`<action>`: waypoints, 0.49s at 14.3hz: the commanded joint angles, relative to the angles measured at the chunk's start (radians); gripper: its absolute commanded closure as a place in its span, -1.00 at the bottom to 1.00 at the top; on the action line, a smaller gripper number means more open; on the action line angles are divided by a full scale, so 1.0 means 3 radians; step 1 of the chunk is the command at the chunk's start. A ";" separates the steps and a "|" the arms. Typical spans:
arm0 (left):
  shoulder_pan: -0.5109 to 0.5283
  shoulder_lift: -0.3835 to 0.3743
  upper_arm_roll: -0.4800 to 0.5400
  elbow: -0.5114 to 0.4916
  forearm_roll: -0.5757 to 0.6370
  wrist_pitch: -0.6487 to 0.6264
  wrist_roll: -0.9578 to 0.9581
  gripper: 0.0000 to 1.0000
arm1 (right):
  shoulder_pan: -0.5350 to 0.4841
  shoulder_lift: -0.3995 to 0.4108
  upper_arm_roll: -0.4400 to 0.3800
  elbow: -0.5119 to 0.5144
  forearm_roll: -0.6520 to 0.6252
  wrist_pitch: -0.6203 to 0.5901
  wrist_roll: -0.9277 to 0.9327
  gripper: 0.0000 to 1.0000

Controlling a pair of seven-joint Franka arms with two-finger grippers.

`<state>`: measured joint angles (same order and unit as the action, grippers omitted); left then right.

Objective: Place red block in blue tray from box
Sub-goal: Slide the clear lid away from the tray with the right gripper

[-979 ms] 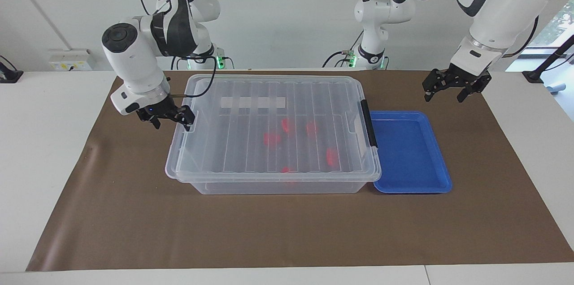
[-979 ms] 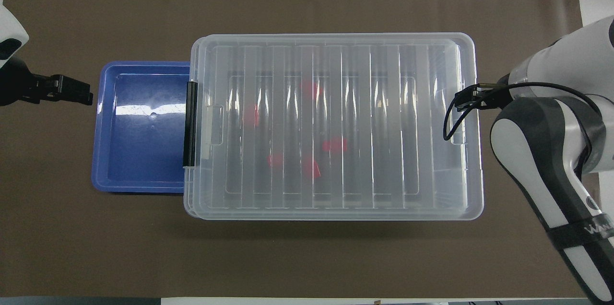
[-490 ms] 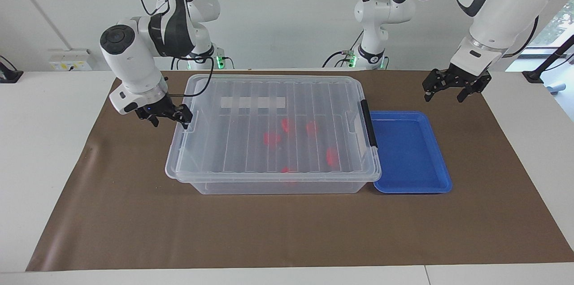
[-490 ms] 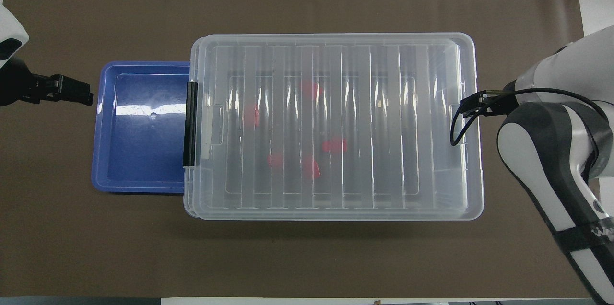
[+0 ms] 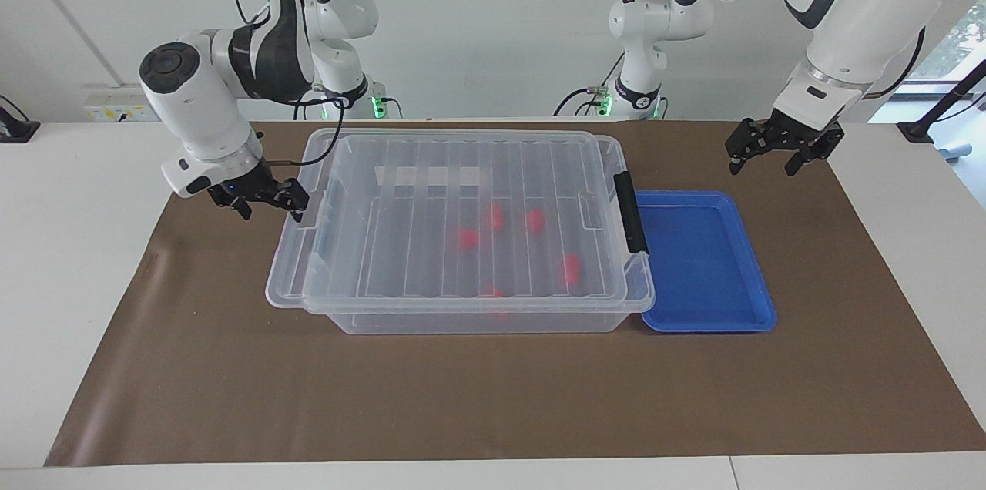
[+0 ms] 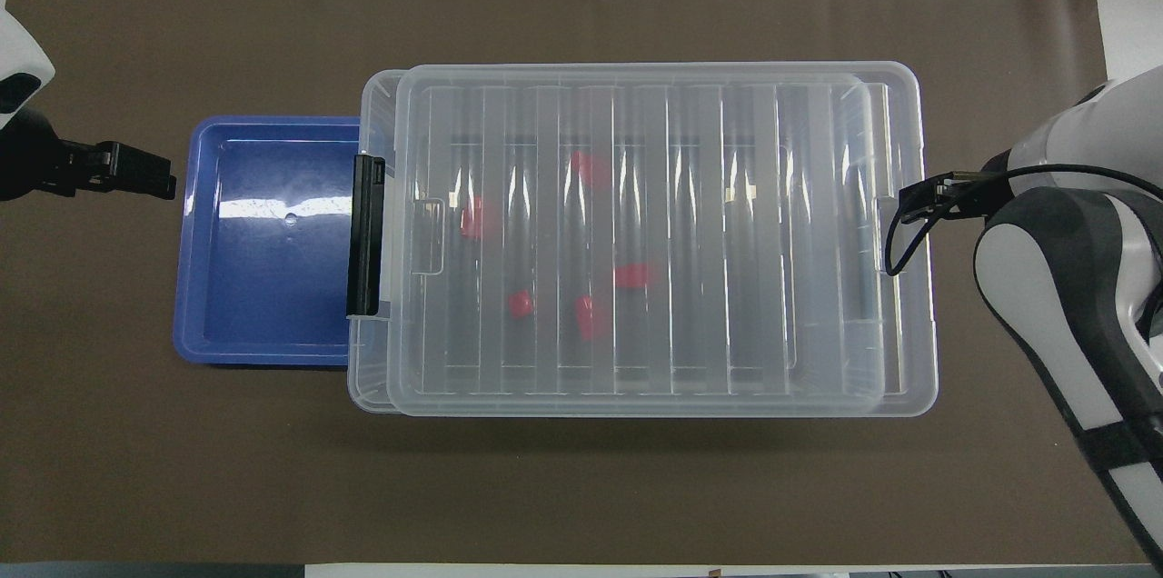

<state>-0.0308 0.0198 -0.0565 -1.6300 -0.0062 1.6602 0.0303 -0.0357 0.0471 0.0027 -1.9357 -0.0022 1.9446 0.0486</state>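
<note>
Clear box point(image 5: 462, 305) with ribbed see-through lid point(image 5: 454, 220) and black latch point(image 5: 629, 213), bright red blocks point(image 5: 467, 237) inside, plain blue tray point(image 5: 705, 263), brown table mat point(image 5: 385, 397).

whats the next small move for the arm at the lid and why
Probably keep drawing the lid off toward the right arm's end: the right gripper is at its edge, it sits offset on the box, and it covers the red blocks, so none can be reached yet.
</note>
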 commanded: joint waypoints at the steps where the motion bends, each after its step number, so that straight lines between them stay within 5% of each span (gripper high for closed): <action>1: 0.0031 -0.0071 -0.0001 -0.0069 -0.0046 -0.0027 0.0047 -1.00 | -0.0157 -0.0075 0.0022 -0.0098 -0.0003 0.0093 -0.0233 -1.00; 7: 0.0011 -0.0066 -0.0006 -0.0063 -0.0046 0.0014 0.0032 -1.00 | -0.0331 -0.0065 0.0022 -0.0083 -0.0013 0.0104 -0.0473 -1.00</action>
<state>-0.0308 0.0198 -0.0569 -1.6300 -0.0062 1.6598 0.0303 -0.1041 0.0463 0.0019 -1.9359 -0.0027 1.9482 -0.0501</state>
